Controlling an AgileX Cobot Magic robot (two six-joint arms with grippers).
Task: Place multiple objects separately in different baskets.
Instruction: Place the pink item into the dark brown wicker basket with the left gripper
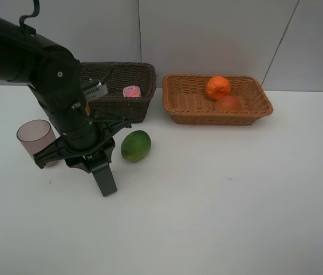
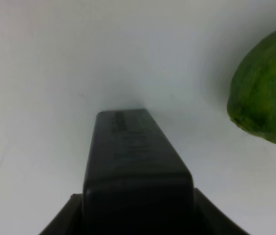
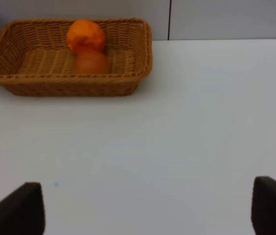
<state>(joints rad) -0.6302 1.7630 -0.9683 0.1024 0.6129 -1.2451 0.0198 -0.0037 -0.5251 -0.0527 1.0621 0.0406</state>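
Note:
My left gripper (image 1: 94,161) stands low over the table, shut on the blackish-green flat bottle (image 1: 105,182), which fills the middle of the left wrist view (image 2: 138,161). The green oval fruit (image 1: 136,145) lies just beside it (image 2: 267,88). On the gripper's other side stands the translucent mauve cup (image 1: 35,140). The dark brown basket (image 1: 144,74) holds the pink white-capped bottle (image 1: 131,91). In the light tan basket (image 1: 178,112) lie the orange (image 1: 218,86) and the red-orange fruit (image 1: 228,103). My right gripper (image 3: 148,210) is open with nothing between its fingers, facing that basket (image 3: 40,88).
Both baskets stand side by side at the back of the white table (image 1: 236,200), against a grey wall. The left arm (image 1: 30,57) reaches in from the upper left, over the dark basket's left end. The right arm does not show in the exterior high view.

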